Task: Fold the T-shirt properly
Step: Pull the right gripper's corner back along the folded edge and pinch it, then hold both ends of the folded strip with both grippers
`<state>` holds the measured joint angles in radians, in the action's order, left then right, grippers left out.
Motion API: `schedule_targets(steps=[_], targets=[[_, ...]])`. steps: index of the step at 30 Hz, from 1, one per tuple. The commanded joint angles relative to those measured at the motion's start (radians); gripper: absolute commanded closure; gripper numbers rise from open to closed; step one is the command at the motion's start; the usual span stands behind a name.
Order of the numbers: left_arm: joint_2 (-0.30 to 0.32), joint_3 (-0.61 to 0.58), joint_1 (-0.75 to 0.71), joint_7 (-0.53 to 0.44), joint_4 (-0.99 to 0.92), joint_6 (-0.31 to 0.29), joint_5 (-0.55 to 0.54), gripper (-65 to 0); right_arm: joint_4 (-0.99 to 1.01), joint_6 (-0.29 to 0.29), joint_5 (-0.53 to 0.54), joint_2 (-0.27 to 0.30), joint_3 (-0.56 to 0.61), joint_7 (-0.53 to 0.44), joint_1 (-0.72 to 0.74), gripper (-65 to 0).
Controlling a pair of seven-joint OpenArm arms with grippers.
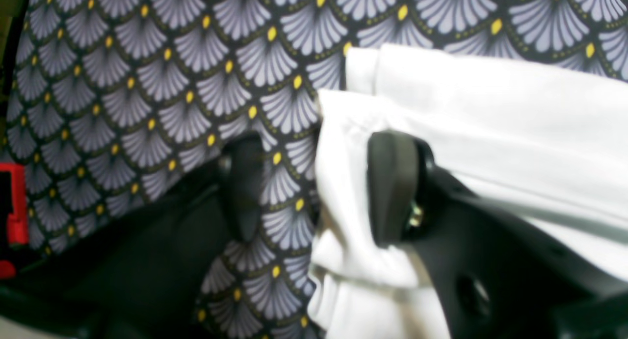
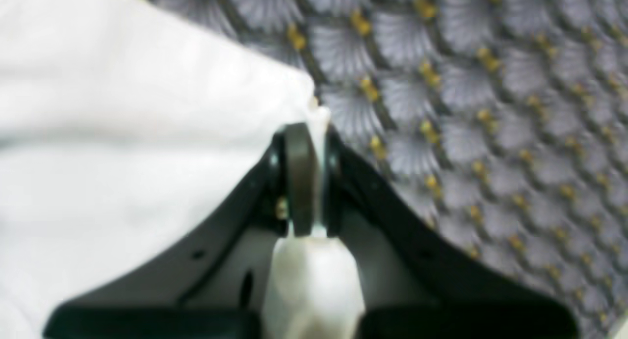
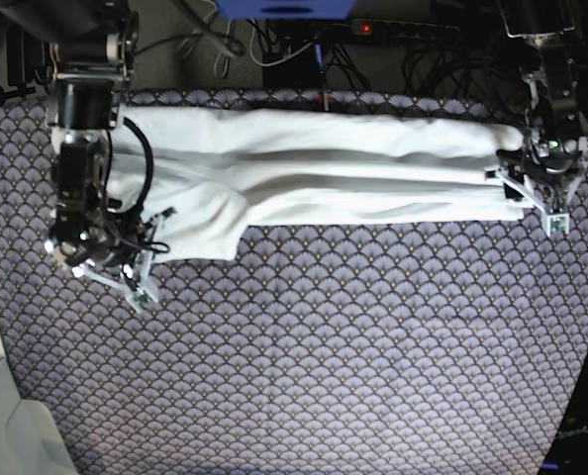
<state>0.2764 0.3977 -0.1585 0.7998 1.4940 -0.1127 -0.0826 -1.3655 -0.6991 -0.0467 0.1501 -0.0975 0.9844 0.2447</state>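
Observation:
The white T-shirt (image 3: 314,168) lies folded into a long band across the far half of the table. At its left end my right gripper (image 3: 146,247) is a little above the table. The right wrist view shows that gripper (image 2: 319,147) shut, with a thin edge of the T-shirt (image 2: 122,108) pinched between its black pads. My left gripper (image 3: 527,193) is at the band's right end. In the left wrist view this gripper (image 1: 319,187) stands open. One finger (image 1: 392,187) hovers above the T-shirt (image 1: 490,113) and the other finger (image 1: 243,187) stands off it over the tablecloth.
A dark tablecloth (image 3: 324,346) with a grey fan pattern and yellow dots covers the table. Cables and a power strip (image 3: 403,30) run behind its far edge. A pale surface (image 3: 2,426) borders the near left corner. A red part (image 1: 14,206) shows at the left edge of the left wrist view.

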Motion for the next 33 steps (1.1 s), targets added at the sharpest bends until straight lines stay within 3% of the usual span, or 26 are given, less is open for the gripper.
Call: schedule_targets(steps=[1, 8, 16, 23, 33], targets=[[0.002, -0.003, -0.008, 0.039, 0.003, -0.014, -0.003, -34.7, -0.078, 0.001, 0.008, 0.007, -0.001, -0.015, 0.005, 0.0], [0.002, -0.003, -0.003, 0.039, 0.003, -0.014, -0.003, -34.7, -0.389, 0.001, 0.008, 0.007, -0.003, 0.081, -0.170, 0.0], [0.004, -0.003, 0.001, 0.039, 0.003, -0.014, -0.003, -34.7, -0.595, 0.001, 0.006, 0.012, -0.020, 0.092, -0.348, 0.0], [0.005, -0.003, 0.001, 0.039, 0.001, -0.014, -0.003, -34.7, -0.610, 0.001, 0.011, 0.009, -0.141, 0.086, -0.425, 0.0], [0.004, -0.004, -0.002, 0.039, 0.001, -0.014, -0.003, -34.8, -0.607, 0.001, 0.012, 0.010, -0.156, 0.084, -0.477, 0.0]])
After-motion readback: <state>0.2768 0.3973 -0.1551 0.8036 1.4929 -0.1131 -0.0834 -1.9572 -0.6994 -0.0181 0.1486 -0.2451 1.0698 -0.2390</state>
